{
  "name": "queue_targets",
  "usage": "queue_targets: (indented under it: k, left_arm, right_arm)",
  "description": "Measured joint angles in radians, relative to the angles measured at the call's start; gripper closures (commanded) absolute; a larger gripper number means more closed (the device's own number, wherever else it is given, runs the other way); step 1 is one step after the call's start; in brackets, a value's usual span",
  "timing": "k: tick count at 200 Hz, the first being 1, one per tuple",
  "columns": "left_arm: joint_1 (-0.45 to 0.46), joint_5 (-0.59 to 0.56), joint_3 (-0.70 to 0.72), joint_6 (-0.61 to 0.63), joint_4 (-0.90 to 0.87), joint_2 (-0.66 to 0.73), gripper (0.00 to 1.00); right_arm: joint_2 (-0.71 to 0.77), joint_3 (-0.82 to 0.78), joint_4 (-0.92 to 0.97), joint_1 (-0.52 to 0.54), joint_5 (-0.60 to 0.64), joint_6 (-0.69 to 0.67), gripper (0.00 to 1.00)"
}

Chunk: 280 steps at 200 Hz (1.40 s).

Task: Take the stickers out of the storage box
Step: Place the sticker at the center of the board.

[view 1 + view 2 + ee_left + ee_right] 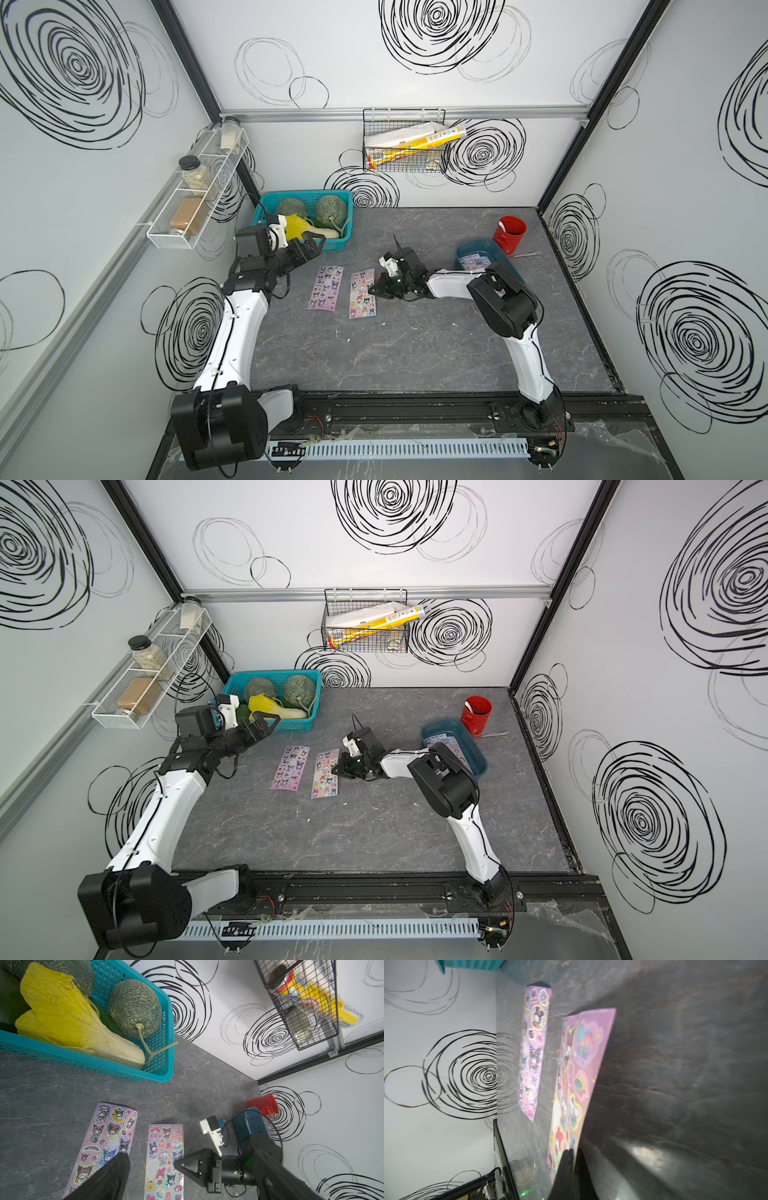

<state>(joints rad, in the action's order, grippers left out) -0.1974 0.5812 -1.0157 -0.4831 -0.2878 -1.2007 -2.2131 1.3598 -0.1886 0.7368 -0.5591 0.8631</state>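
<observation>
Two thin, cartoon-printed sheets lie out on the grey marbled tabletop, side by side near its middle. One is a lilac sticker sheet, flat on the surface. Just beside it, toward the robot's right, is a pink sticker sheet. They are close but apart, with a strip of table between them.

The right gripper is closed on a long edge of the pink sticker sheet. In the right wrist view its black fingers are pressed together with that edge pinched between them. The sheet curves up off the table on that side, while its other long edge lies low against the surface.

The left gripper hangs with its jaws spread fully apart and nothing between them. It is above the table, just in front of the bright-blue lattice plastic basket. The basket holds two netted green melons and a yellow leafy cabbage.

The dark teal, shallow plastic storage box sits toward the far right of the table, partly hidden behind the right arm and well apart from the two sheets. More stickers lie inside it with a lilac one on top; how many, I cannot tell. A red round cup stands just beside the box's far corner.
</observation>
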Motion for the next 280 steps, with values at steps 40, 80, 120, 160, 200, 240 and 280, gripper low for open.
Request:
queue_targets:
  k: [40,80,120,160,200,240,280]
  left_arm:
    - [0.000,0.002,0.000,0.000,0.000,0.000,0.01]
    - [0.001,0.002,0.000,0.001,-0.001,0.000,0.01]
    - [0.001,0.002,0.000,0.004,-0.001,0.000,0.01]
    - [0.001,0.002,0.000,0.011,-0.001,-0.002,0.01]
    - [0.005,0.002,0.000,0.012,-0.001,-0.002,0.01]
    - [0.019,0.000,0.000,0.015,-0.001,-0.005,0.01]
    - [0.037,-0.004,0.000,0.023,-0.002,-0.005,0.01]
  right_arm:
    - [-0.066,0.115,0.069,0.019,0.017,-0.013,1.00]
    - [-0.146,0.290,0.140,0.044,0.038,-0.022,1.00]
    - [-0.189,0.395,0.198,0.048,0.052,-0.029,1.00]
    - [-0.218,0.457,0.273,0.048,0.076,-0.058,1.00]
    - [-0.218,0.460,0.317,0.047,0.092,-0.082,1.00]
    - [-0.218,0.463,0.339,0.049,0.103,-0.098,0.96]
    - [-0.217,0.478,0.358,0.054,0.123,-0.113,0.74]
